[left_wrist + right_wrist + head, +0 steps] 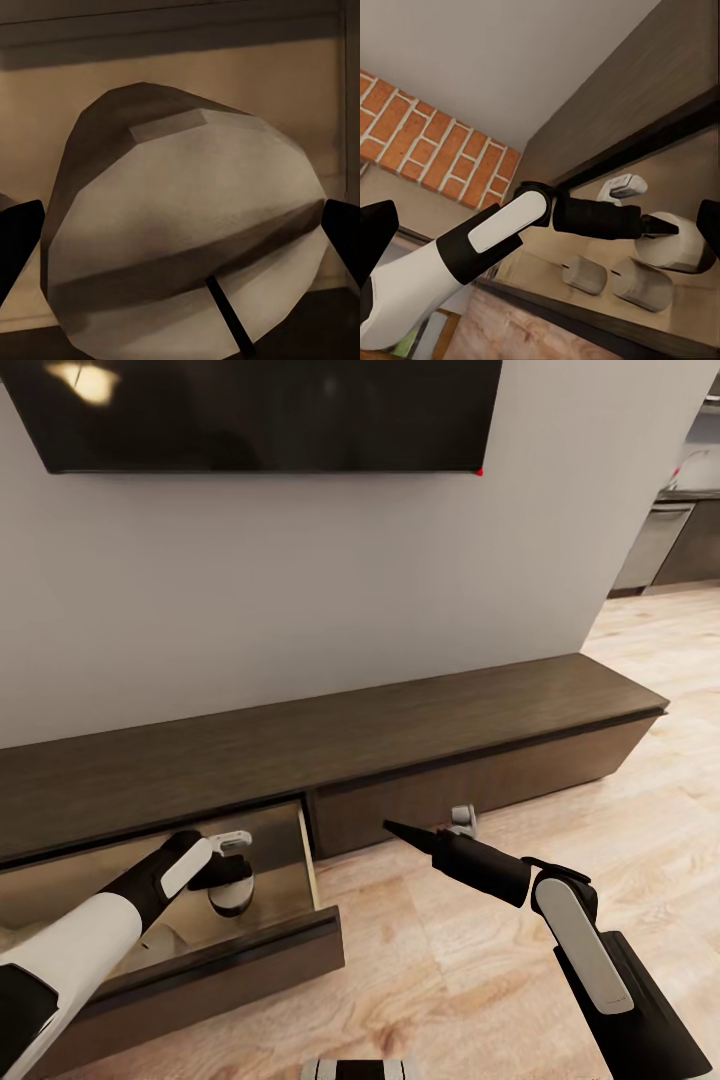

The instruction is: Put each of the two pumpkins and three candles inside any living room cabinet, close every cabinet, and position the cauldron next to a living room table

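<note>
Right arm (590, 950) comes in low at the near right over the wood floor (480, 980), its right gripper (400, 830) pointing left toward the cabinet front; the fingers are spread wide apart, jaws open and empty. Just beyond its wrist a small grey object (462, 818) sits on the floor against the cabinet base, too small to identify. At the near left the cabinet's (420, 740) left drawer (250, 950) is pulled out, light tan inside. The left arm (80, 940) reaches down into that drawer, and the left gripper (232, 895) is at a candle (230, 900) in the drawer. Left wrist view: candle (187, 240) sits close up between the two dark fingertips (19, 240), grey-brown, tilted, thin dark wick (229, 319) showing; whether the pads touch it or stand just off its sides, cannot tell, so jaws grasping or released is unclear. Right wrist view: left gripper (671, 232) at that candle (675, 244), with two more candles (615, 279) standing upright on the drawer floor, side by side, near the held one but apart from it. The right drawer front (480, 780) is flush and closed. Cabinet top is a long dark-brown worktop running against a pale wall (300, 590). Far up, a black TV (270, 410) hangs on the wall. Far right, a darker kitchen area (670, 540).
</note>
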`<state>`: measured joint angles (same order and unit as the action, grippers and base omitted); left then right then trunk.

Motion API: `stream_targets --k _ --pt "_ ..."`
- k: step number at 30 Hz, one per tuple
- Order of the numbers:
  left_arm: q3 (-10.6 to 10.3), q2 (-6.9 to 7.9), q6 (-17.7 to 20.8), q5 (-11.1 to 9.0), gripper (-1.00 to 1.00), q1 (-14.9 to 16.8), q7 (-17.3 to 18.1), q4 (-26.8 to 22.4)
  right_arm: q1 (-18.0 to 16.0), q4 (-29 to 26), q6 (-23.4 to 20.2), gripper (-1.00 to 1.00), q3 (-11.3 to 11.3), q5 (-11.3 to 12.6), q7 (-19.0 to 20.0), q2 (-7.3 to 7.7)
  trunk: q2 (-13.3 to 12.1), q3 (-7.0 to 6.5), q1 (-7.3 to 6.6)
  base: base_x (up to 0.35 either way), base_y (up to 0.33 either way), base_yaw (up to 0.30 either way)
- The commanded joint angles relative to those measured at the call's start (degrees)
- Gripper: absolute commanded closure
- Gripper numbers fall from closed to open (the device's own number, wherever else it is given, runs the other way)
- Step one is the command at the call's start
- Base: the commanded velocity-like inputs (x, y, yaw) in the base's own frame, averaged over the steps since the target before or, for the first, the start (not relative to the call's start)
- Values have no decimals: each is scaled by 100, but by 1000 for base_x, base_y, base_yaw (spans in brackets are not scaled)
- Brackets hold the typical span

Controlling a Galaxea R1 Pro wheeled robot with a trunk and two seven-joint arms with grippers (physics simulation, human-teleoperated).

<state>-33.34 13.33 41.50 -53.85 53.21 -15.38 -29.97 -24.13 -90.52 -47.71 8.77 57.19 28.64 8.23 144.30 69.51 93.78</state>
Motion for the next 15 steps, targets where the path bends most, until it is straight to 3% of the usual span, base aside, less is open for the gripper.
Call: stream_targets --k 1,15 --pt "-41 8 1 -55 100 6 -53 -14 -4 -1 -18 -100 2 5 10 3 4 27 1 0 0 0" --pt "-41 11 -190 -55 100 -2 -36 -18 -4 -1 -18 -100 2 11 10 3 23 338 37 0 0 0"
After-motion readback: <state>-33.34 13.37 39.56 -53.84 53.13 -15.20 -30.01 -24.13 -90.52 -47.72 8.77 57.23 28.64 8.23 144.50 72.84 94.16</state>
